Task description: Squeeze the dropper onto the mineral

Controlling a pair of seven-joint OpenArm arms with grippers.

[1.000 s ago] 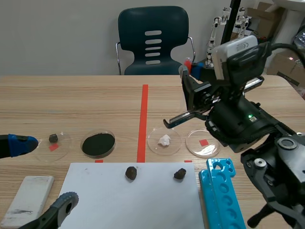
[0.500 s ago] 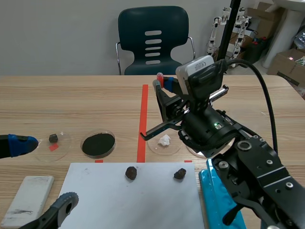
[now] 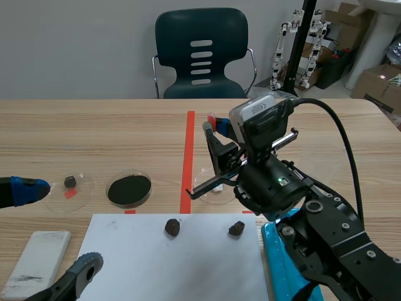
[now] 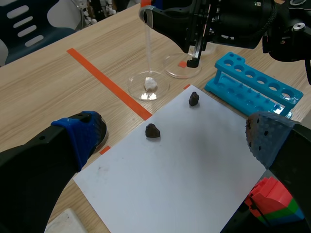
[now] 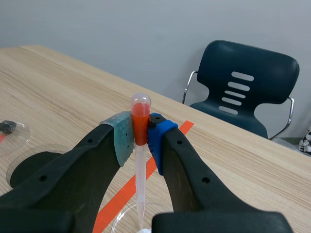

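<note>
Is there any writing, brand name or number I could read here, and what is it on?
No text is readable in any view.
White camera housing on the right arm: small label, print too small to read.
Cardboard boxes behind the table: markings blurred.
White block: dark smudges, not letters.
Dropper: no markings seen.

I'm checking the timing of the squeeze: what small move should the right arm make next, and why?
Probably squeeze now: the right gripper holds the dropper by its red bulb, and the left wrist view shows its tip just over the white mineral in the dish.
</note>
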